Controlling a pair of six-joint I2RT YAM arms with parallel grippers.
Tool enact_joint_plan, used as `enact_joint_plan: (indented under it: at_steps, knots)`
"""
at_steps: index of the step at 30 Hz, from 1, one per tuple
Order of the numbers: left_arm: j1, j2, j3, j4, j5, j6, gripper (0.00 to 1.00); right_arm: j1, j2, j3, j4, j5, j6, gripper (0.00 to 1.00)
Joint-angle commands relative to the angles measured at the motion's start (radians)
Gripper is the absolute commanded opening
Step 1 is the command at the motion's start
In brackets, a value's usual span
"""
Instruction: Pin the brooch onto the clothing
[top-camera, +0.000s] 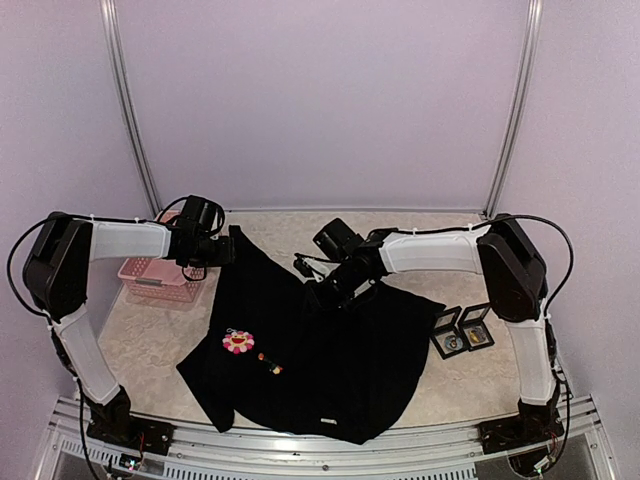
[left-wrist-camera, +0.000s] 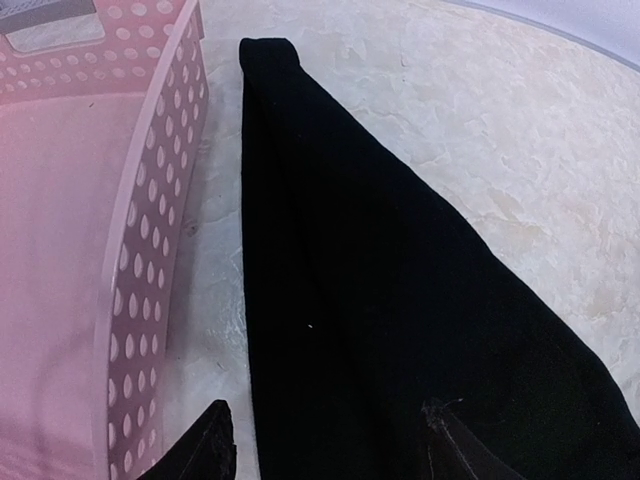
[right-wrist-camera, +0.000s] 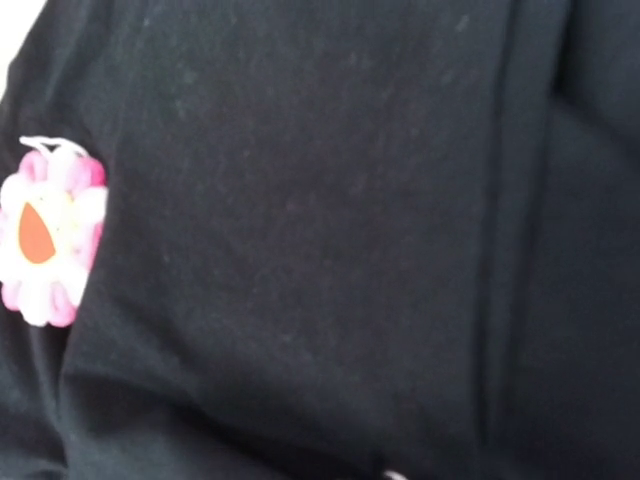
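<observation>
Shirt (top-camera: 320, 360), black, lies spread on the marbled counter (top-camera: 150, 345), with the white hem label (top-camera: 327, 424) at its near edge, toward the arm bases. We note a pink flower patch (top-camera: 238, 341) on its left half and, just beside it toward the middle, a smaller elongated orange-and-green piece (top-camera: 271, 363). Left hand (top-camera: 222, 250) sits at the shirt's far left corner, next to a pink perforated basket (top-camera: 150, 282). In its wrist view the two fingers (left-wrist-camera: 205, 450) stand apart, one over bare counter just outside the cloth edge and the other over the black fabric, with nothing clamped between them. Right hand (top-camera: 325, 293) hangs low over the far middle of the shirt, its arm reaching in from the right. Its own camera shows only folded black cloth and the pink flower at the left edge of the view, and the fingers are not in that picture. We record the right hand as closed, fingers together; whether any fabric is caught in them we cannot tell. Two small black-framed cases (top-camera: 449, 343) stand on the counter just beside the shirt's right edge, each holding something small and gold-toned. Brooch: too small for us to pick out with certainty in any view, so we cannot say whether it is one of the things in the cases
</observation>
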Motion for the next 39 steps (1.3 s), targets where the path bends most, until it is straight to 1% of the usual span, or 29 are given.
enact_joint_plan:
  at_steps: [1,4,6,10,15,18,21,23,28,31,33,35,36,37,38,39]
  knots:
    - [-0.003,-0.020,0.025,-0.006,-0.013,0.007,0.59,-0.059,-0.062,0.142,-0.135,0.105,-0.120,0.00]
    - [-0.002,-0.005,0.034,-0.011,-0.013,0.004,0.59,-0.119,-0.044,0.233,-0.208,0.167,-0.221,0.00]
    - [-0.002,0.010,0.043,-0.016,-0.013,0.002,0.59,-0.168,-0.027,0.279,-0.213,0.207,-0.283,0.00]
    - [-0.002,0.038,0.070,-0.036,-0.013,0.006,0.59,-0.257,0.036,0.409,-0.209,0.332,-0.410,0.00]
    - [-0.004,0.049,0.095,-0.036,-0.011,0.014,0.59,-0.380,0.146,0.604,-0.097,0.498,-0.559,0.00]
    - [-0.007,0.069,0.125,-0.044,-0.011,0.019,0.59,-0.440,0.207,0.686,0.027,0.572,-0.608,0.00]
    - [-0.011,0.107,0.157,-0.058,-0.014,0.026,0.59,-0.482,0.241,0.689,0.181,0.635,-0.635,0.00]
    - [-0.012,0.127,0.167,-0.060,-0.015,0.029,0.59,-0.509,0.272,0.704,0.251,0.672,-0.631,0.00]
    - [-0.013,0.166,0.173,-0.050,-0.001,0.026,0.59,-0.570,0.343,0.779,0.316,0.658,-0.565,0.00]
    - [-0.017,0.192,0.179,-0.043,0.012,0.025,0.59,-0.580,0.366,0.783,0.354,0.625,-0.558,0.00]
    - [-0.021,0.216,0.193,-0.051,0.018,0.027,0.59,-0.582,0.388,0.785,0.366,0.638,-0.572,0.00]
    - [-0.026,0.235,0.209,-0.068,0.013,0.034,0.59,-0.585,0.411,0.810,0.345,0.666,-0.592,0.36]
    - [-0.031,0.242,0.214,-0.079,0.003,0.037,0.58,-0.589,0.422,0.835,0.310,0.673,-0.601,0.52]
    - [-0.037,0.240,0.214,-0.088,-0.011,0.043,0.58,-0.595,0.427,0.862,0.265,0.680,-0.605,0.62]
    - [-0.043,0.231,0.206,-0.095,-0.022,0.047,0.58,-0.600,0.423,0.877,0.220,0.683,-0.608,0.68]
    - [-0.050,0.205,0.194,-0.097,-0.033,0.048,0.58,-0.607,0.404,0.876,0.173,0.681,-0.608,0.71]
